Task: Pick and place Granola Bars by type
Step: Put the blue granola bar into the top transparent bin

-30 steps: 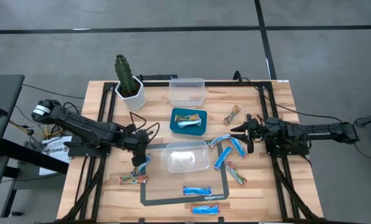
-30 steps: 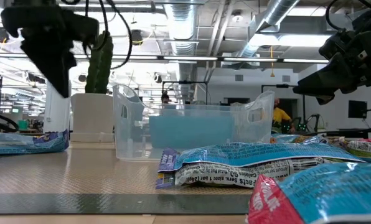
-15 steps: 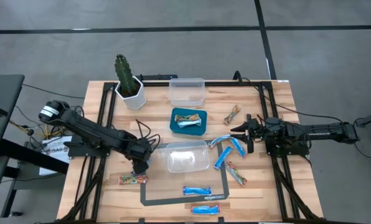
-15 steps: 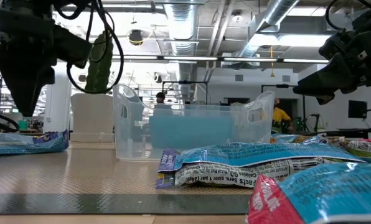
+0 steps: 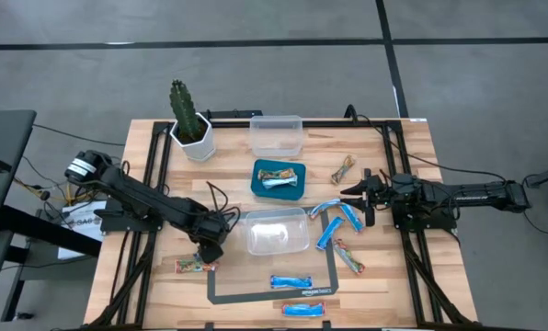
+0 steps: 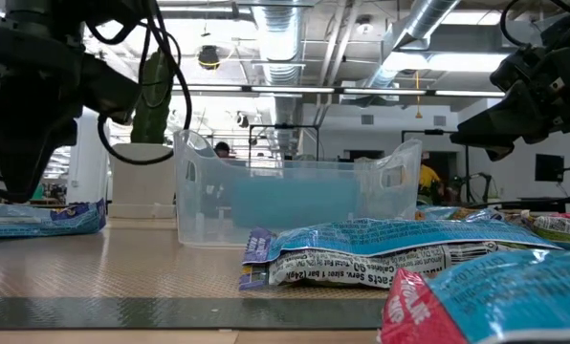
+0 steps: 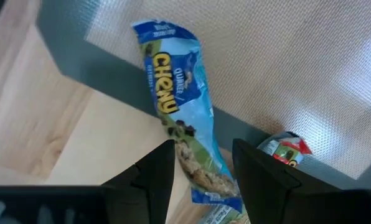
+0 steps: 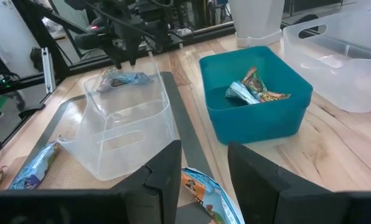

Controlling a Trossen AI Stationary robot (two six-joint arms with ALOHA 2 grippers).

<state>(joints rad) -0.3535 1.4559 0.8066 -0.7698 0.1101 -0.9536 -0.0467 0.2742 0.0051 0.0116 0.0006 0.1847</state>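
At the left edge of the mat: the left hand point(image 5: 208, 250) hangs low over a blue bar point(image 7: 180, 106), which lies flat across the dark border of the mat point(image 5: 332, 264), one end on bare wood.
Left hand state: fingers spread, one on each side of the bar's nearer end, nothing pinched yet.
Right hand state: the right hand point(image 5: 364, 198) waits over the right side of the surface point(image 5: 412, 142), fingers spread and empty.
Where the bars are: a brown bar point(image 5: 195, 266) lies just beside the left hand; blue bars sit right of the clear tub point(image 5: 277, 231) and along the front of the mat; two bars already rest in the teal tray point(image 5: 279, 178); another brown bar point(image 5: 344, 169) lies near the right hand.
Handling: the bars look light, flat and soft inside a crinkly, slick wrapper, likely to slide or buckle under a careless pinch.
Where to hold: probably across the narrow width near the middle, where the filling gives the fingers something firm; the crimped ends would likely fold.
Change from earlier: a second ago the left hand was higher and further back with the blue bar showing beside it in the high view; it has since come forward and down, and now covers the bar from above. The right arm has not moved.
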